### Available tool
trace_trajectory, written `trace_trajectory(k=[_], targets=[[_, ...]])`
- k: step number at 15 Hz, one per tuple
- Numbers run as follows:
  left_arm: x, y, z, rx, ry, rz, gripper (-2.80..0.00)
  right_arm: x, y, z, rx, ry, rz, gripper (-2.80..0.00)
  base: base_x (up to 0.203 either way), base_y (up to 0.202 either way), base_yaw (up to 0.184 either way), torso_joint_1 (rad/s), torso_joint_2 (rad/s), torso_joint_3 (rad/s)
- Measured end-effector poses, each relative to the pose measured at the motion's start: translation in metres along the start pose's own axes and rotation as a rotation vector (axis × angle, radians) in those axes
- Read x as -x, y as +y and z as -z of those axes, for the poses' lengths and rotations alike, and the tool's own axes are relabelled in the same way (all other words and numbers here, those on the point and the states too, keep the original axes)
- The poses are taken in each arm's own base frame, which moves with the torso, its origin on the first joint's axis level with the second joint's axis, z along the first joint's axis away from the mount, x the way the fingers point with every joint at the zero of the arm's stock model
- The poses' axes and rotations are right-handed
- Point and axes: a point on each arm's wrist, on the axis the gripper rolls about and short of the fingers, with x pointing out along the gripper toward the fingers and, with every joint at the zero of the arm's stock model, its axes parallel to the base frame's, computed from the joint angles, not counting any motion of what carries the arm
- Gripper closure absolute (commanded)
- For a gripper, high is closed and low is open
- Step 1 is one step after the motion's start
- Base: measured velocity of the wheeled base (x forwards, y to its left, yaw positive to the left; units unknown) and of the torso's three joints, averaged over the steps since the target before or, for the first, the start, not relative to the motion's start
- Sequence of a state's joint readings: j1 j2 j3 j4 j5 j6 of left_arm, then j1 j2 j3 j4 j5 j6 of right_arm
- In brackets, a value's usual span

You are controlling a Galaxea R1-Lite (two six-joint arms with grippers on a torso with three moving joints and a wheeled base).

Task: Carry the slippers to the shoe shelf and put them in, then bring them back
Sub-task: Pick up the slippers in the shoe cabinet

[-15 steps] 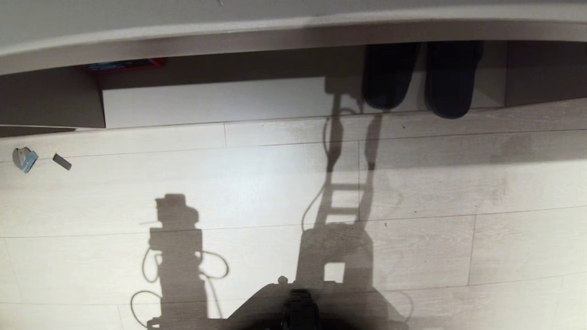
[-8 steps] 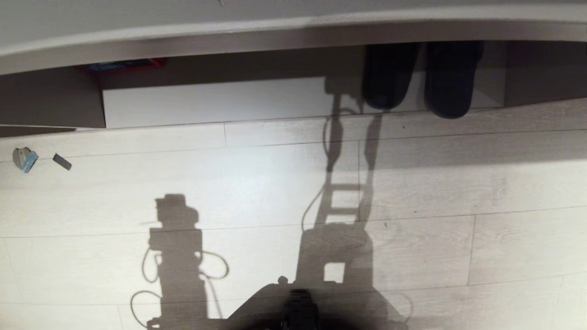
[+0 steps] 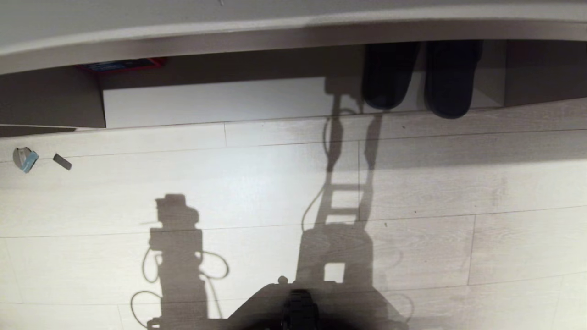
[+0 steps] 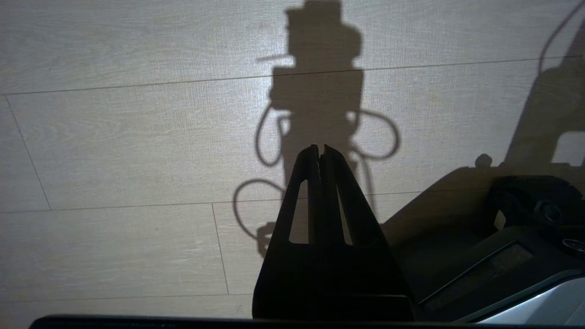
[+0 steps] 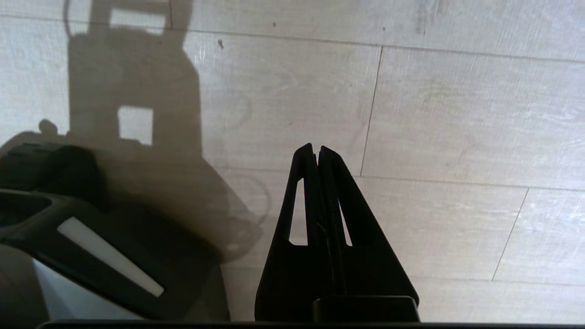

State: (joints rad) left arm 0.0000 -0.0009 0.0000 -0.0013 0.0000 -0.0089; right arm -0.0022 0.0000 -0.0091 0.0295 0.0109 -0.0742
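Nothing has shifted over the last second: the 2 slippers [image 3: 415,78] sit side by side in the shoe shelf [image 3: 490,73], toes at its front edge. Both the right gripper [image 5: 317,147] and left gripper [image 4: 319,147] are clenched empty over the floor [image 3: 275,183], so the bring-back looks not yet begun.

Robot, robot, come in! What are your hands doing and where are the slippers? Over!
Left hand shut, empty, over bare floor. Right hand the same. Slippers side by side in the shoe shelf, toes poking out. Nothing in the way.

Left tool [image 4: 320,148] and right tool [image 5: 316,147] both closed, empty, pointing floorward.
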Motion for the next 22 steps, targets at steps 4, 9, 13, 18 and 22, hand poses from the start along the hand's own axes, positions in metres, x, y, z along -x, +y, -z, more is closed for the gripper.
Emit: trace_trajectory(k=[4, 9, 13, 18, 22], targets=[[0.0000, 0.0000, 0.0000, 0.000, 0.000, 0.000, 0.00, 0.0004, 0.0000, -0.0002, 0.002, -0.007, 0.000, 0.00, 0.000, 0.000, 0.000, -0.001, 0.00, 0.010], [0.0000, 0.0000, 0.0000, 0.001, 0.000, 0.000, 0.00, 0.0003, 0.0000, -0.0001, 0.002, -0.007, 0.000, 0.00, 0.000, 0.000, 0.000, 0.001, 0.00, 0.176], [0.0000, 0.0000, 0.0000, 0.001, 0.000, 0.000, 0.00, 0.0003, 0.0000, -0.0001, 0.002, -0.007, 0.000, 0.00, 0.000, 0.000, 0.000, 0.002, 0.00, 0.200], [0.0000, 0.0000, 0.0001, 0.003, 0.000, 0.000, 0.00, 0.0003, 0.0000, -0.0001, 0.002, -0.006, 0.000, 0.00, 0.000, 0.000, 0.000, 0.003, 0.00, 0.199], [0.0000, 0.0000, 0.0001, 0.003, 0.000, 0.000, 0.00, 0.0003, 0.0000, -0.0001, 0.003, -0.006, 0.000, 0.00, 0.000, 0.000, 0.000, 0.001, 0.00, 0.200]])
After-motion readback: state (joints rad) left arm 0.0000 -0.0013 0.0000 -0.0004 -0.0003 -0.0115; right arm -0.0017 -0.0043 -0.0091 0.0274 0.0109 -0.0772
